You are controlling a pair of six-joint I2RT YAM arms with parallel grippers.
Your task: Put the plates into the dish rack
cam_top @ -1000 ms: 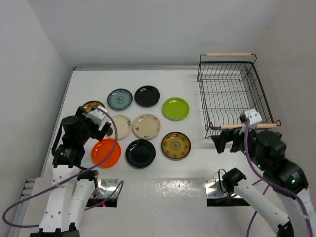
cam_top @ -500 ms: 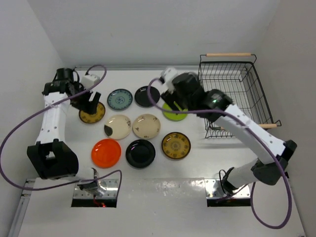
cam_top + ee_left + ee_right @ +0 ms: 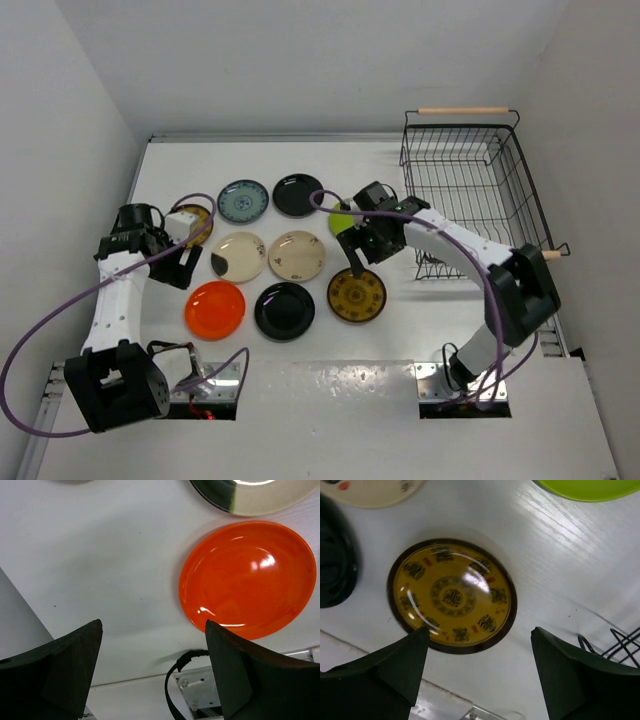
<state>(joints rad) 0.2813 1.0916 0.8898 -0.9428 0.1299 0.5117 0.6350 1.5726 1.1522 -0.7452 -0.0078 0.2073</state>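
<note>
- Both grippers have their jaws spread wide with nothing between them.
- Left gripper points down at bare table. It hangs just beside the orange-red plate, off that plate's outer rim and not touching it.
- Left arm rises from its base, folds at the elbow near the left wall, and aims the wrist down and inward.
- Right gripper hangs above the far edge of a brown-and-yellow patterned plate, one finger on either side of it in the wrist view and clear of it.
- Right arm stretches low from its base, leftward past the front of the dish rack, and covers most of the lime green plate.
- Nine plates lie flat on the table left of the rack: teal patterned plate, black plate and a second brown-and-yellow plate at the back, two cream plates in the middle, and another black plate in front.
- One cream plate carries a dark patch on its rim.
- Dish rack is black wire, with a light wooden handle on its far side.
- Dark marks ring the brown-and-yellow plate under the right gripper. They may be characters, but they are too blurred to read.
</note>
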